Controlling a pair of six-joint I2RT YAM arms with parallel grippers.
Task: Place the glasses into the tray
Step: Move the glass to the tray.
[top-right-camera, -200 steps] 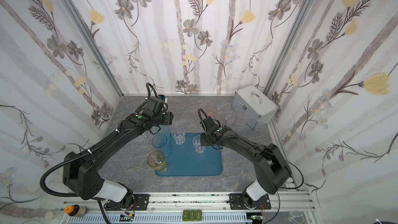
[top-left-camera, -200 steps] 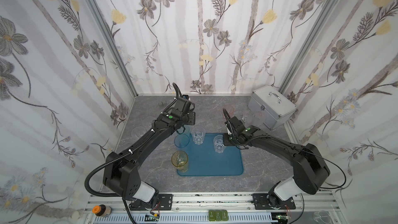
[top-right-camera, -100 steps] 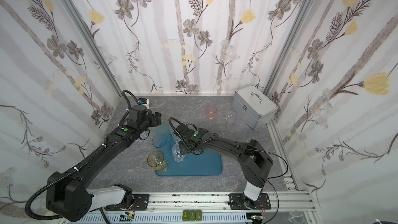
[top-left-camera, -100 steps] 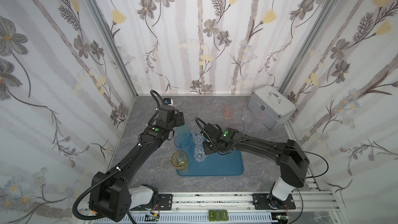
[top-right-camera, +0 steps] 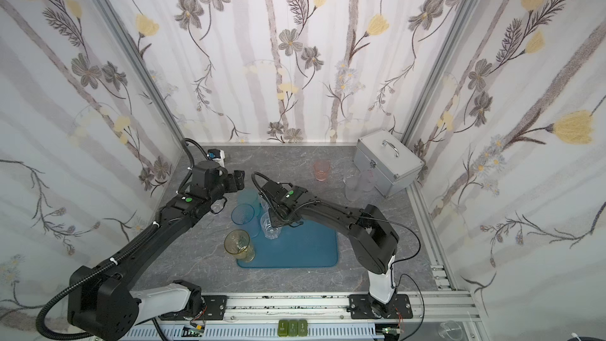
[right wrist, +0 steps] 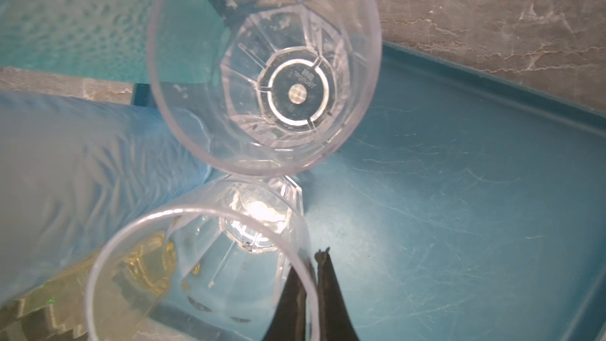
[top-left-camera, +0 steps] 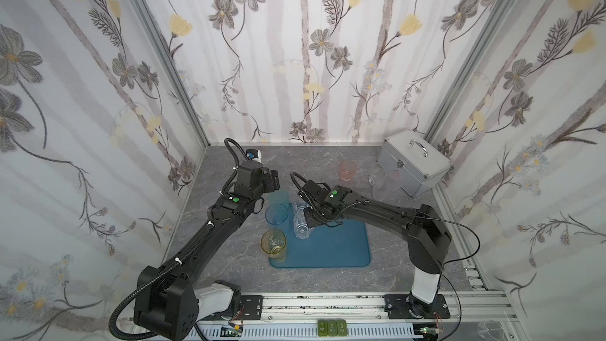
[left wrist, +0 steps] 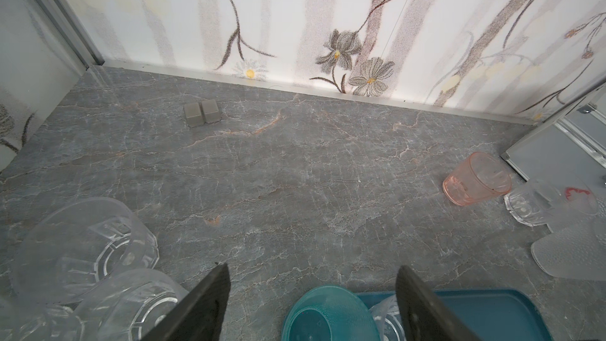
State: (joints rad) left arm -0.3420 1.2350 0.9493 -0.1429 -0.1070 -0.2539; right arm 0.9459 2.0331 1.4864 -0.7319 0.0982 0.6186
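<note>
- Teal-blue is the tray (top-left-camera: 341, 250). It is laid flat near the middle of the grey table (top-left-camera: 328, 165), and its long axis runs from left to right in both top views.
- A clear faceted tumbler (top-left-camera: 301, 231) is pinched at its rim by the right gripper (right wrist: 311, 265). One finger is seen inside the wall and one outside, pressed together on it.
- This tumbler is held over the left part of the tray, mouth up, with its long axis nearly vertical. Whether its base touches the tray cannot be told.
- A second clear faceted tumbler (right wrist: 262, 70) is stood upright just beyond it, at the far edge of the tray.
- A light blue tumbler (top-left-camera: 276, 214), a teal-green tumbler (top-left-camera: 279, 195) and an amber tumbler (top-left-camera: 273, 245) are lined along the left edge of the tray, all mouth up. The amber one is at the near left corner.
- The left gripper (left wrist: 311, 267) is held over the table behind the tray. Its fingers are spread wide and nothing is gripped.
- A pink tumbler (top-left-camera: 347, 170) is stood upright on the table, well apart from the tray.
- Frosted tumblers (top-left-camera: 382, 186) are placed just beside the silver case (top-left-camera: 413, 162).
- More clear tumblers (left wrist: 85, 244) are seen on the table to the left of the tray.
</note>
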